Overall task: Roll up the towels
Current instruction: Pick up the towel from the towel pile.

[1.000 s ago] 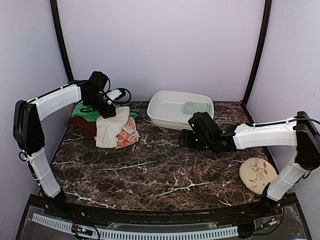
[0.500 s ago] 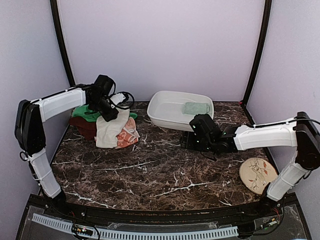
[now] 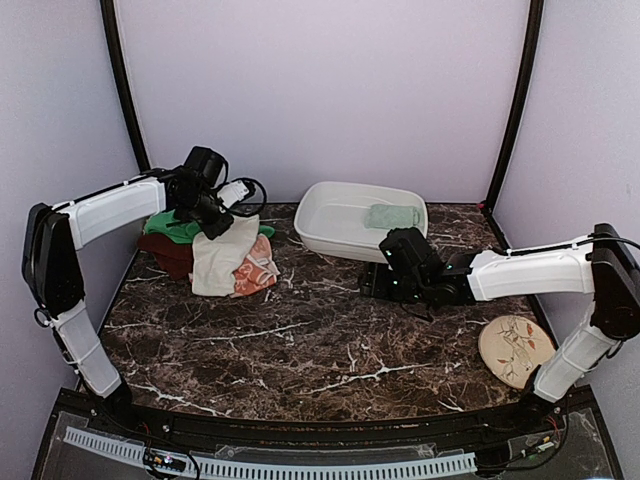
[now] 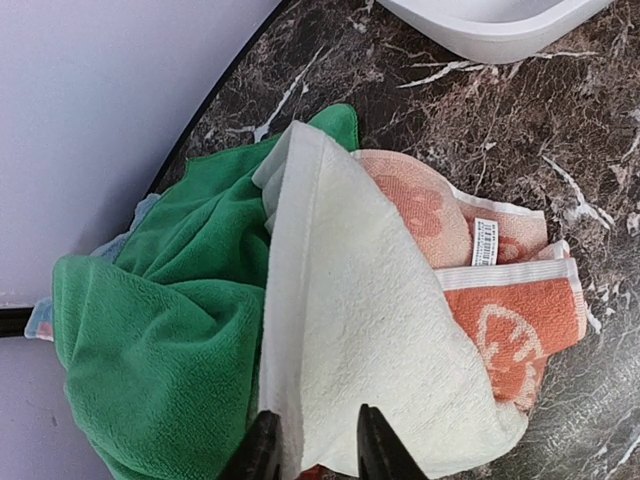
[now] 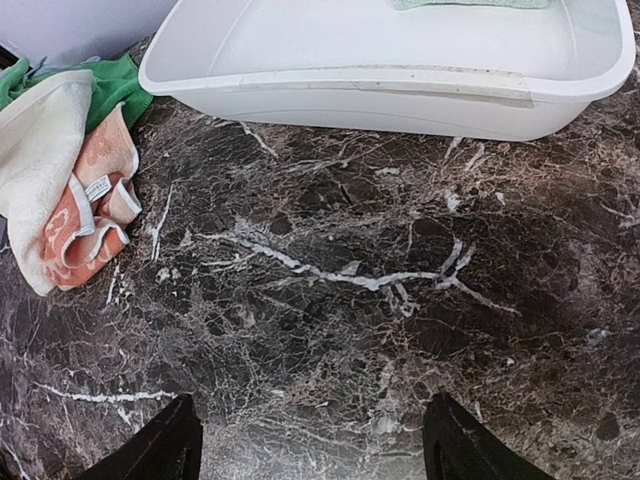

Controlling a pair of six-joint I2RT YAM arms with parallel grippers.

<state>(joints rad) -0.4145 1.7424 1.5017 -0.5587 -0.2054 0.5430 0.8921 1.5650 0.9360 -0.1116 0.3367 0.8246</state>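
A heap of towels lies at the table's back left. A cream-white towel drapes over a bright green one and an orange swirl-patterned one. My left gripper hangs just over the heap. It is open a little, and the cream towel's hemmed edge runs between its fingers. A pale sage-green towel lies in the white basin. My right gripper is open wide, low over bare marble in front of the basin, with nothing between its fingers.
Something dark red sits under the green towel. A round cream plate with a floral drawing lies at the front right. The white basin stands close ahead of the right gripper. Side walls border the table.
The left gripper's jaws have widened over the cream towel's edge, and its wrist has shifted slightly back. The right arm has barely moved.
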